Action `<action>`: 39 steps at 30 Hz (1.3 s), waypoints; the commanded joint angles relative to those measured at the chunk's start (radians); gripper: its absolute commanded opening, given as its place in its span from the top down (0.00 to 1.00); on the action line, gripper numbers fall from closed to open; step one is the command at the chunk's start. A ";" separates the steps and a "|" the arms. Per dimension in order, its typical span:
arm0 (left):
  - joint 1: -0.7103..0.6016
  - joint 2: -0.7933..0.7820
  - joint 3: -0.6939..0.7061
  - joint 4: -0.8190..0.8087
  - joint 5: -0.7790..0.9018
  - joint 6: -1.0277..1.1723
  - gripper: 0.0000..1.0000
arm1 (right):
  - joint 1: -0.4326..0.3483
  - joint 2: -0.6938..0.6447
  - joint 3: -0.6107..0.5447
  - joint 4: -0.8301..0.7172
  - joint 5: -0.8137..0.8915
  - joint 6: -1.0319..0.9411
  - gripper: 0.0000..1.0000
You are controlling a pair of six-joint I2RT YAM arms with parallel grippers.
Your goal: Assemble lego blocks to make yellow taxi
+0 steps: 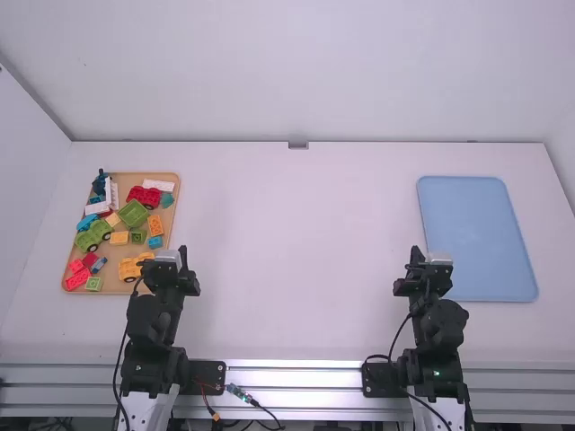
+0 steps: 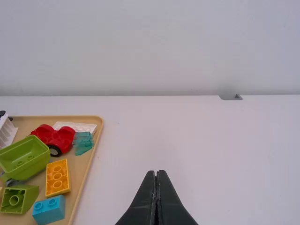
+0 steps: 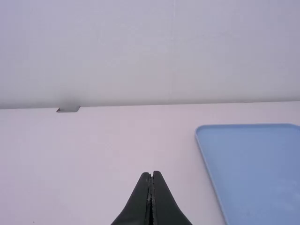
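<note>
Beside the left end effector, fingers pressed together, the yellow wheeled base should be light, stiff; pinch its sides.

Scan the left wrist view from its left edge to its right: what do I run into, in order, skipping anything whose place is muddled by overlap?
White slatted piece, yellow brick, clear teal block, left gripper, small grey fitting at the table's far edge.
</note>
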State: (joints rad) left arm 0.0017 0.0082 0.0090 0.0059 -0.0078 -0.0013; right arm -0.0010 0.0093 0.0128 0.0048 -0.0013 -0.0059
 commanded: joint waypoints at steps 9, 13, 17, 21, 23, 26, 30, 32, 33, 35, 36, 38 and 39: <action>-0.054 0.072 0.072 -0.026 -0.009 -0.072 0.93 | -0.011 0.065 0.065 0.020 -0.065 -0.061 0.93; -0.054 0.105 0.105 -0.014 -0.011 -0.076 0.89 | -0.013 0.090 0.090 -0.005 -0.076 -0.086 0.91; -0.054 0.160 0.160 0.040 -0.014 -0.025 0.84 | -0.010 0.125 0.125 -0.040 -0.072 -0.121 0.87; -0.054 0.214 0.214 0.095 -0.034 -0.022 0.78 | -0.011 0.155 0.155 -0.066 -0.072 -0.133 0.84; -0.054 0.249 0.249 0.130 -0.035 0.002 0.75 | -0.012 0.172 0.172 -0.065 -0.072 -0.133 0.82; -0.053 0.298 0.298 0.178 -0.034 0.047 0.70 | -0.012 0.195 0.195 -0.055 -0.072 -0.133 0.80; -0.061 0.367 0.352 0.248 -0.032 0.087 0.63 | -0.008 0.225 0.225 -0.025 -0.080 -0.122 0.77; -0.061 0.410 0.353 0.288 -0.034 0.044 0.59 | 0.003 0.242 0.242 -0.007 -0.080 -0.114 0.75; -0.061 0.423 0.353 0.292 -0.034 0.032 0.57 | 0.007 0.247 0.247 -0.002 -0.080 -0.115 0.75; -0.061 0.467 0.357 0.286 -0.034 -0.012 0.53 | 0.017 0.265 0.265 0.014 -0.080 -0.130 0.73; -0.061 0.486 0.365 0.271 -0.034 -0.032 0.51 | 0.023 0.272 0.272 0.014 -0.080 -0.138 0.72; -0.059 0.518 0.381 0.239 -0.034 -0.044 0.48 | 0.031 0.285 0.285 0.012 -0.079 -0.150 0.71; -0.056 0.531 0.394 0.226 -0.034 -0.057 0.47 | 0.036 0.290 0.290 0.012 -0.079 -0.155 0.71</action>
State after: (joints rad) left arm -0.0517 0.5240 0.3546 0.2348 -0.0380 -0.0166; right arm 0.0269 0.2886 0.2661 0.0132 -0.0750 -0.1463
